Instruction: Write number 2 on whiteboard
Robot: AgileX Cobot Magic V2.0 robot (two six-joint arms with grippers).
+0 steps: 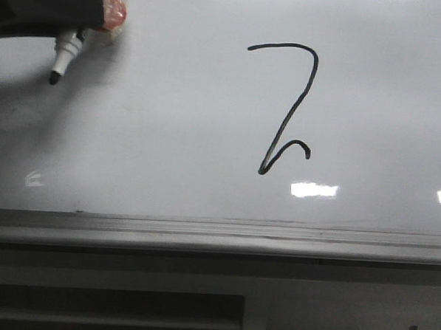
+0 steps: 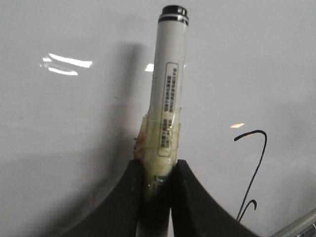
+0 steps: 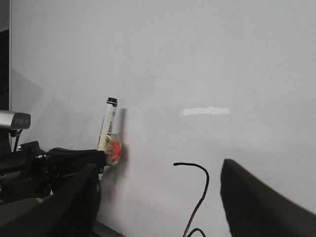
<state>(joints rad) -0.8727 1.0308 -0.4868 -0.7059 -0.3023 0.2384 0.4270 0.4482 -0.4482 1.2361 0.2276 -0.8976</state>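
The number 2 (image 1: 290,117) is drawn in thin black line on the whiteboard (image 1: 170,133), right of centre; it also shows in the left wrist view as the number 2 (image 2: 257,168) and in the right wrist view as the number 2 (image 3: 206,187). My left gripper (image 1: 95,18) is at the board's upper left, well left of the stroke, shut on a white marker pen (image 1: 66,50) wrapped in tape. In the wrist view the left gripper (image 2: 157,170) pinches the pen (image 2: 170,74) between both fingers. I cannot tell whether the nib touches the board. My right gripper (image 3: 159,168) stands open, holding nothing, facing the board.
A grey metal ledge (image 1: 202,234) runs along the board's lower edge, with a dark slotted panel (image 1: 109,311) beneath it. Bright light reflections (image 1: 313,190) lie on the glossy surface. The left arm (image 3: 29,173) shows at the side of the right wrist view.
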